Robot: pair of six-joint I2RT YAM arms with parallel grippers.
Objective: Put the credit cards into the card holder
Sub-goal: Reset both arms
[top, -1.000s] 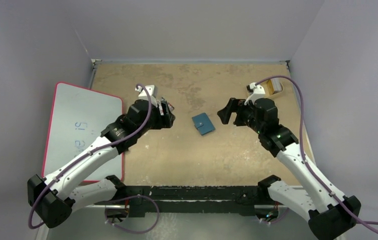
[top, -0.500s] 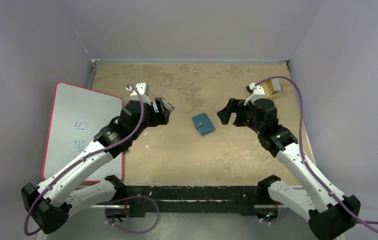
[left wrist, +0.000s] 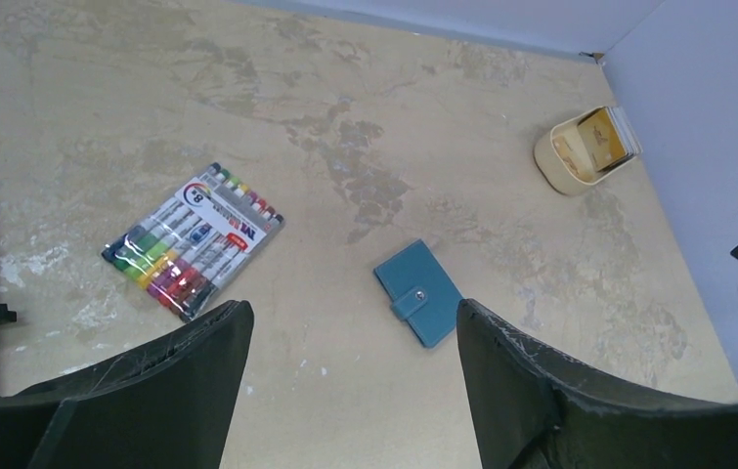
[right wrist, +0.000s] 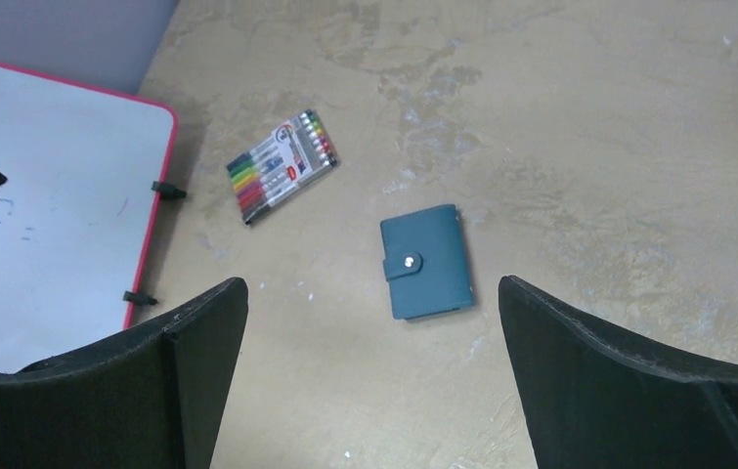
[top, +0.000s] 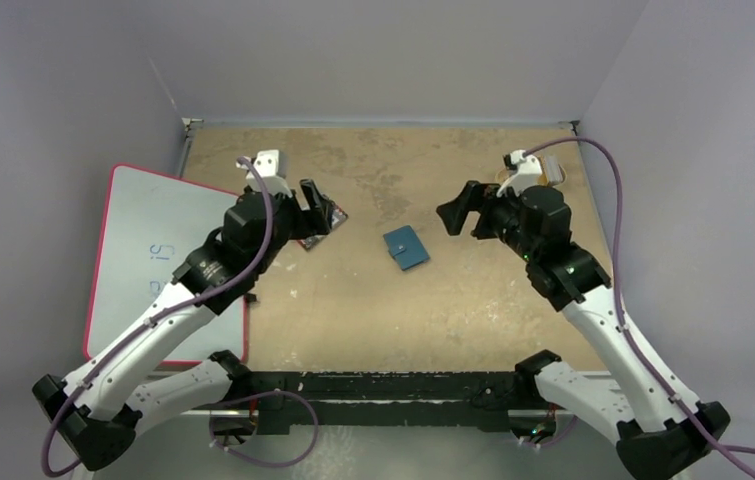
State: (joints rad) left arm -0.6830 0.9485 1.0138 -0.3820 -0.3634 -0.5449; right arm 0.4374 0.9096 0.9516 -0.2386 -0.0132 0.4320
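The card holder [top: 406, 248] is a teal-blue wallet, folded shut with its snap strap, flat in the middle of the table. It also shows in the left wrist view [left wrist: 418, 293] and the right wrist view [right wrist: 426, 262]. The credit cards [left wrist: 607, 135], orange-yellow and whitish, stand on edge in a tan tray [left wrist: 562, 156] at the far right. My left gripper [top: 319, 208] [left wrist: 353, 313] is open and empty, above the table left of the wallet. My right gripper [top: 456, 211] [right wrist: 372, 285] is open and empty, to the wallet's right.
A flat pack of coloured markers [left wrist: 192, 241] [right wrist: 282, 164] lies left of the wallet, just beyond my left gripper. A red-framed whiteboard [top: 163, 250] [right wrist: 52, 195] lies at the table's left edge. Grey walls enclose the back and sides.
My left arm has drawn back to the left and risen, uncovering the marker pack. My right gripper has shifted slightly up. The wallet has not moved.
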